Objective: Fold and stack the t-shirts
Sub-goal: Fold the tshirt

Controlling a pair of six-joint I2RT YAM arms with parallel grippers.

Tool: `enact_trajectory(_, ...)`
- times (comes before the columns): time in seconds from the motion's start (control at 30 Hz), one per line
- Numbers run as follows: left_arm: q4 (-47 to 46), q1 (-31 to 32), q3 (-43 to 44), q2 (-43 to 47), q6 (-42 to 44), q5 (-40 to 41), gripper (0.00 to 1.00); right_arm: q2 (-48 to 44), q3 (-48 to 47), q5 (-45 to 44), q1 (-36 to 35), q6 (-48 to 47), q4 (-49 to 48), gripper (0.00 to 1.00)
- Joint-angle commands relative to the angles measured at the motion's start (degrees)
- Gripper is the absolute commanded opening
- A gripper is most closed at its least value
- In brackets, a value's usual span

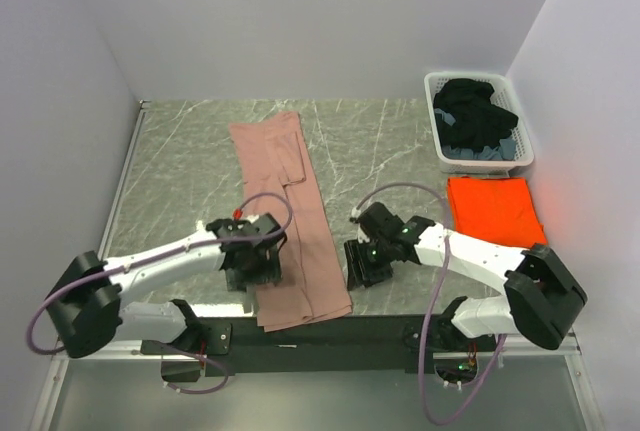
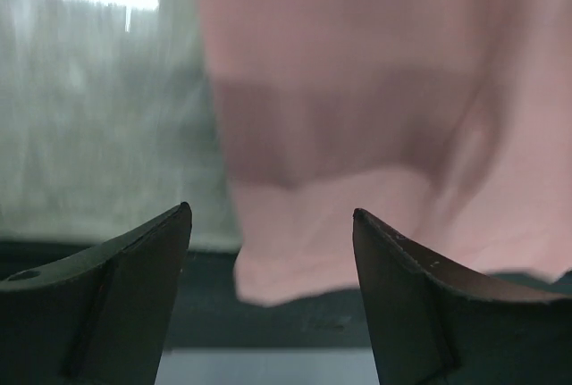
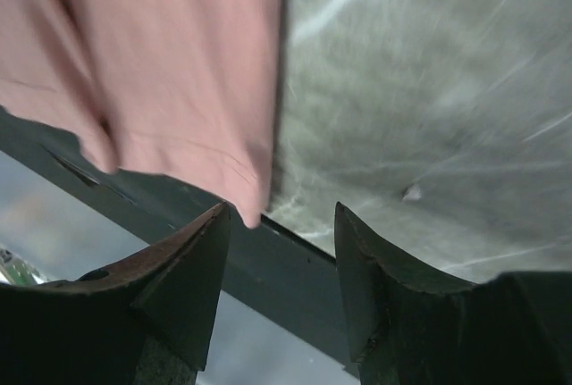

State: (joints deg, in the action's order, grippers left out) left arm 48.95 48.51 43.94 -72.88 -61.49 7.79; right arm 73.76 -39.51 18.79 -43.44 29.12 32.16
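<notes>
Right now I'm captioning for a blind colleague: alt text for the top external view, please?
A dusty-pink cotton tee, folded into a long strip, lies on a grey marbled table, reaching the near edge between two robot arms. A folded bright-orange tee lies at right, before a white plastic basket of dark clothes.

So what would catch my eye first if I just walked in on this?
The dusty-pink tee, folded into a long narrow strip, runs down the grey table to its front edge. There it lies between the open left gripper and the open right gripper. On the right sits a folded bright-orange tee, with a white basket of dark clothes behind it.
</notes>
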Motion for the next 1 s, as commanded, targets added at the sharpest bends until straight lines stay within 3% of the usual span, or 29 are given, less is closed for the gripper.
enact_trajectory(0.0,5.27,4.39,-2.28,4.41,-11.36,-2.17,0.78,1.03,1.97,1.34,-2.61,3.48,-1.48,0.57)
enact_trajectory(0.23,1.51,5.98,-5.18,1.96,-9.96,-6.47,0.76,7.18,-0.22,0.90,-5.16,3.22,-3.07,0.56)
enact_trajectory(0.47,-3.68,6.60,-7.20,-3.05,-7.68,-9.46,0.64,11.67,-1.71,1.96,-7.27,3.22,-4.56,0.53)
enact_trajectory(0.57,-5.35,6.68,-8.34,-3.84,-7.24,-11.66,0.63,12.55,-2.15,2.13,-8.06,3.22,-4.22,0.51)
enact_trajectory(0.87,-6.76,7.12,-10.98,-0.16,-7.76,-15.96,0.58,13.16,-2.07,2.83,-8.33,3.48,-3.86,0.40)
enact_trajectory(0.97,-8.60,7.39,-11.95,0.46,-7.94,-18.41,0.53,13.43,-2.24,3.01,-8.33,3.22,-3.77,0.30)
